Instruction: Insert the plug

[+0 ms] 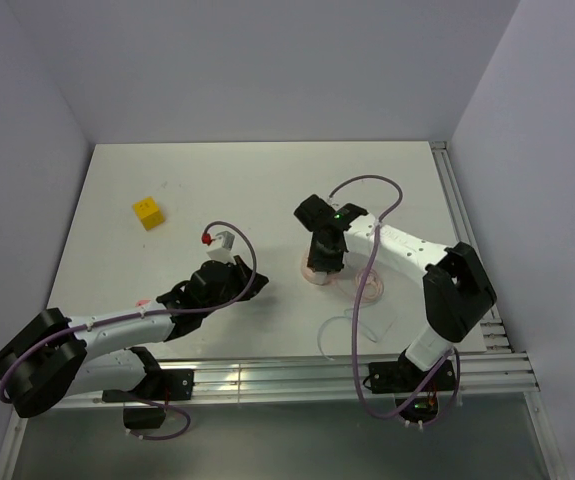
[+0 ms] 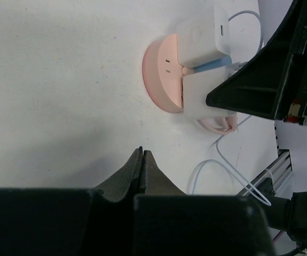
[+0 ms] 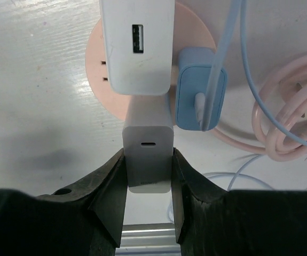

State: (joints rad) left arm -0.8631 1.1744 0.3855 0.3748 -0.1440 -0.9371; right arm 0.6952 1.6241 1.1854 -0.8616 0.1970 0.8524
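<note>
We see our right gripper (image 3: 148, 184) pinching a white adapter block (image 3: 148, 141) just beside the light-blue plug (image 3: 198, 96) on a pink round base (image 3: 97, 53), while our left gripper (image 2: 142, 162) has its jaws pressed together.

A white table (image 1: 267, 190) is sitting in a booth, with pale lavender walls closing it in: a back wall (image 1: 267, 70), a left wall (image 1: 17, 150) and a right wall (image 1: 547, 150). Soft, even light is falling from above, throwing faint shadows on the tabletop. Metal rails (image 1: 297, 375) are running along the near edge, catching a glare, and up the right side. A grey surface (image 1: 287, 440) is showing below.
</note>
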